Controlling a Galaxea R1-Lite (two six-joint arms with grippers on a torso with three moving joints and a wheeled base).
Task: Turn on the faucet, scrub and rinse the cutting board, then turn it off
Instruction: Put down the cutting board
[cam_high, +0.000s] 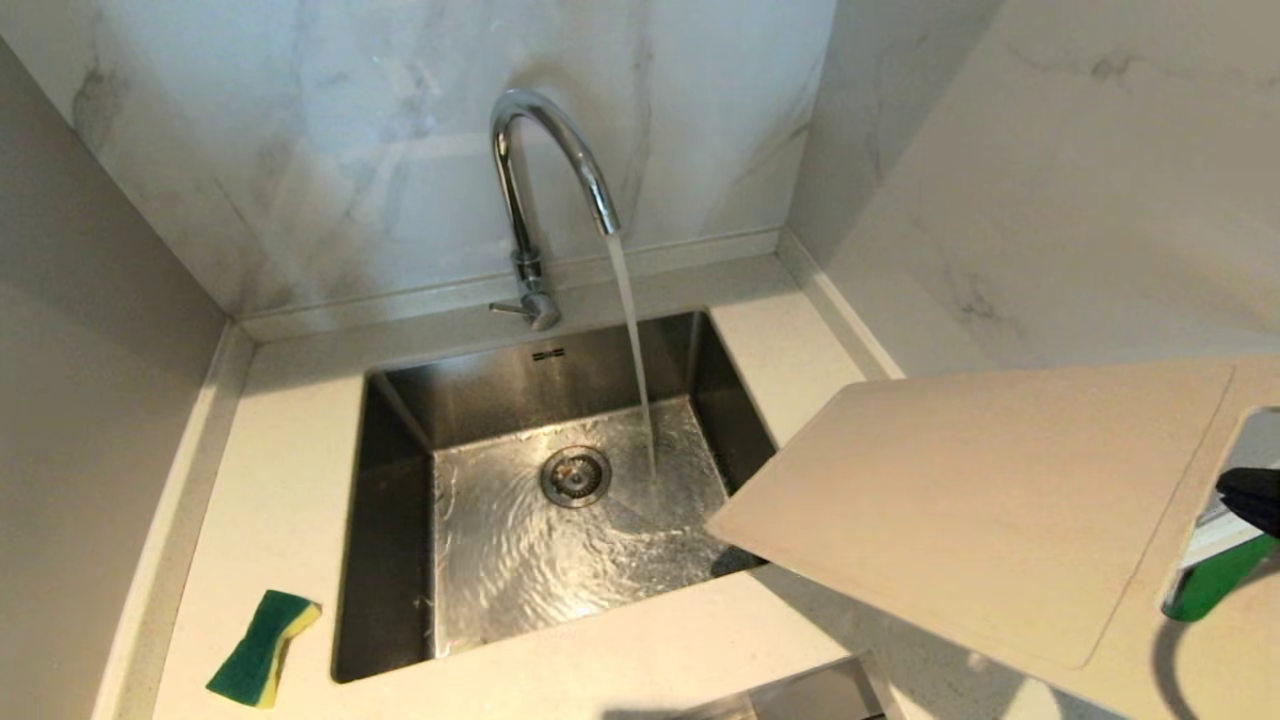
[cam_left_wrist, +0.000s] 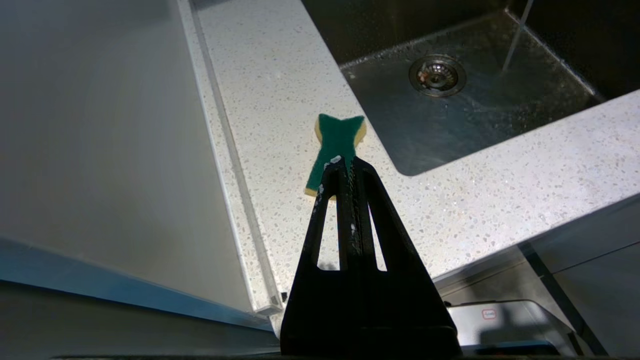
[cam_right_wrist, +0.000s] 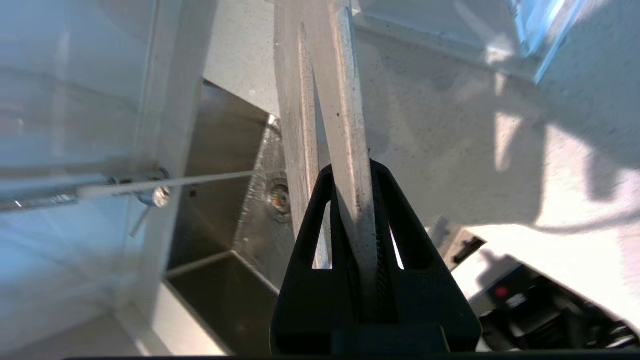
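Our right gripper (cam_right_wrist: 357, 200) pinches the cutting board's (cam_high: 990, 490) edge, lifted beside the sink (cam_high: 400, 420). We should tilt it under the faucet's (cam_high: 545, 160) stream. Left gripper (cam_left_wrist: 345, 167) closed, empty.

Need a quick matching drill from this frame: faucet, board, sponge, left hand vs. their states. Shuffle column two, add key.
Column 1
1. faucet
2. board
3. sponge
4. left hand

Column 2
A. shut and empty, above the counter
B. running water into the sink
C. lying on the counter, left of the sink
D. clamped in the right hand, one corner over the sink

Pairs: 1-B, 2-D, 3-C, 4-A
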